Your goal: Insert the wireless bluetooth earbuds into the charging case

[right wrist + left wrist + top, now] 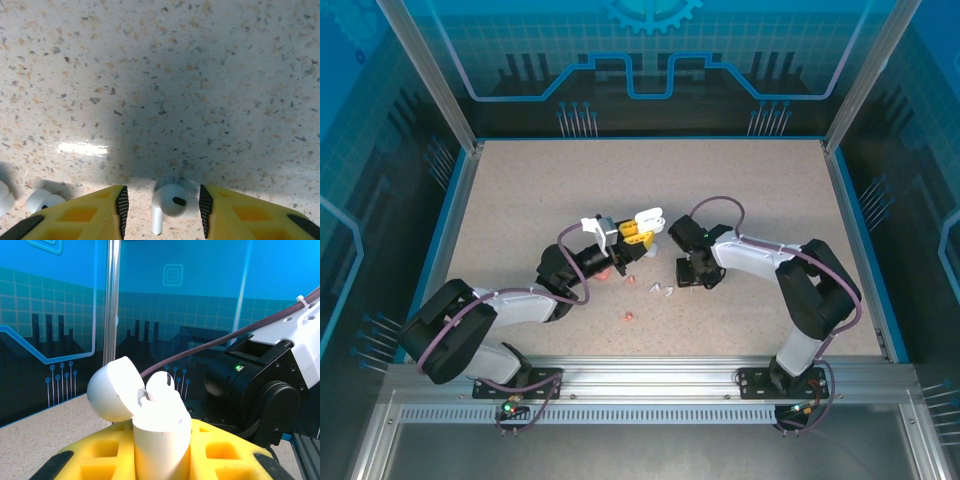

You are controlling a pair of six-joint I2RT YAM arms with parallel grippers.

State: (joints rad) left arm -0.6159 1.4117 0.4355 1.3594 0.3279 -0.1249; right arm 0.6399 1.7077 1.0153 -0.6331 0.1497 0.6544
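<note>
My left gripper (161, 460) is shut on a white charging case (160, 432) and holds it upright above the table, its yellow fingers (95, 452) on either side. The rounded lid (112, 390) is flipped open to the left, and one white earbud (162, 385) sticks out of the case top. From above, this gripper (633, 233) and the case (646, 215) are at mid-table. My right gripper (162, 206) points down at the table, open, with another white earbud (172, 200) lying between its pads, touching neither. In the top view that gripper (693, 282) is right of the case.
Two more white earbuds (40, 200) lie at the lower left of the right wrist view. From above, white earbuds (660, 290) and pinkish-red ones (628, 317) are scattered in front of the grippers. Blue panels and metal posts wall the speckled table (520, 200).
</note>
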